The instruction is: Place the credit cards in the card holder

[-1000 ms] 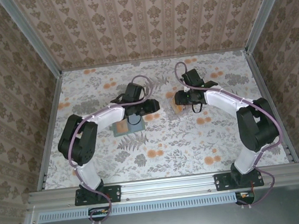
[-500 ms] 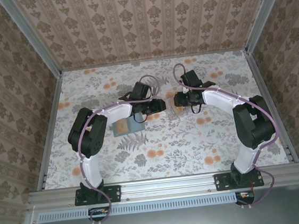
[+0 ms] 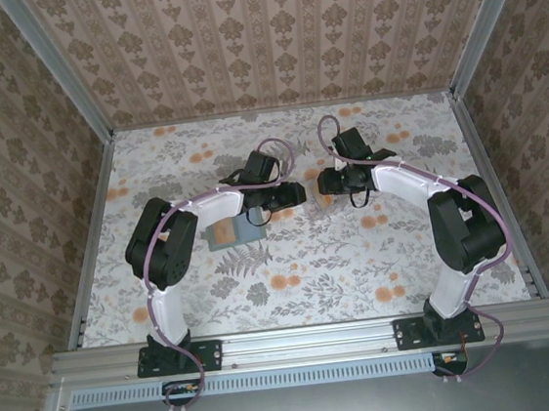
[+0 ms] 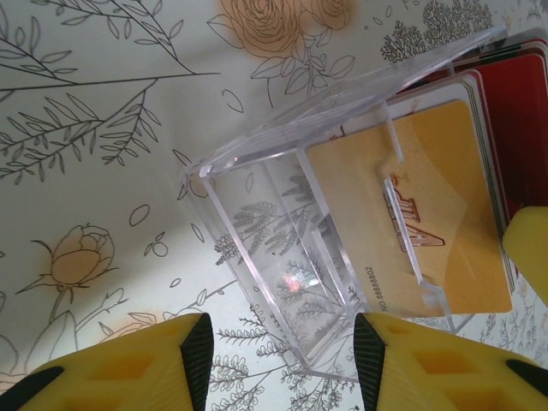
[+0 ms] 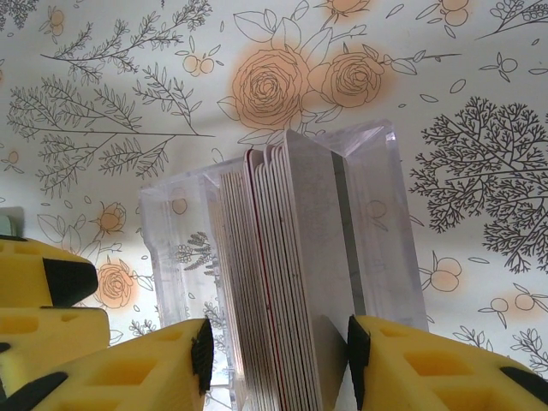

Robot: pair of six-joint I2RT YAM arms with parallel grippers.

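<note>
On the floral desk (image 3: 292,282) a clear plastic tray (image 4: 274,248) sits between both pincers. The credit cards (image 4: 437,205), orange-yellow over red, fill its 3 o'clock end. The left pincer (image 4: 282,364) is parted, with the tray's corner between its pads. The right pincer (image 5: 278,364) brackets the card stack; I cannot tell whether it pinches. The card holder (image 3: 243,232) lies at 8 o'clock of the left pincer.
</note>
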